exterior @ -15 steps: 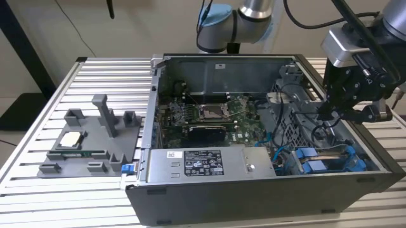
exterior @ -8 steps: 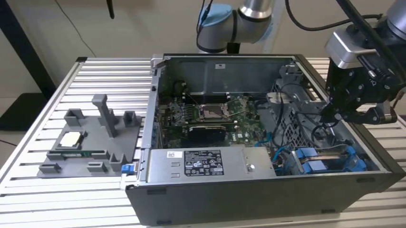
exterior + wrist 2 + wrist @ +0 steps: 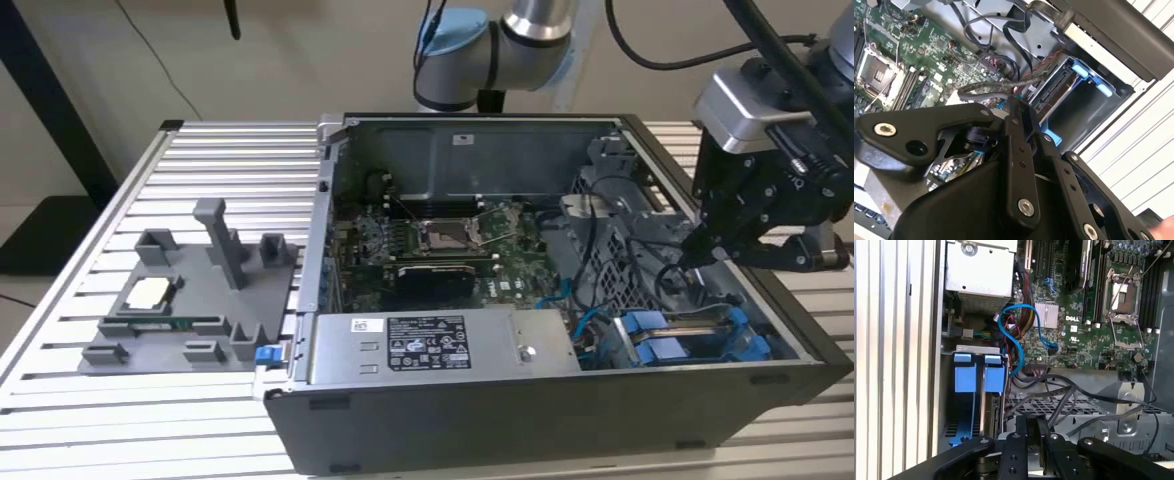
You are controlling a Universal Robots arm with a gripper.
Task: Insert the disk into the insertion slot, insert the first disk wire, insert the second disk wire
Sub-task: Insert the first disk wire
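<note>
In the exterior view the disk (image 3: 994, 390) looks bedded in the insertion slot (image 3: 1079, 112) at the case's (image 3: 534, 420) five o'clock corner, and the pincer (image 3: 1033, 437), grip I cannot tell, hangs at three o'clock among loose black cables (image 3: 1064, 400), where a snag could wrench a connector.

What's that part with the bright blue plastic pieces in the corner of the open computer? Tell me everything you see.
It is a narrow grey metal drive bay in a corner of the open dark computer case, beside the grey labelled power-supply box. Two bright blue plastic handles stand side by side at its mouth. In the second wrist view one compartment looks dark and empty; its neighbour appears to hold a flat disk. A blue wire curves close by.
</note>
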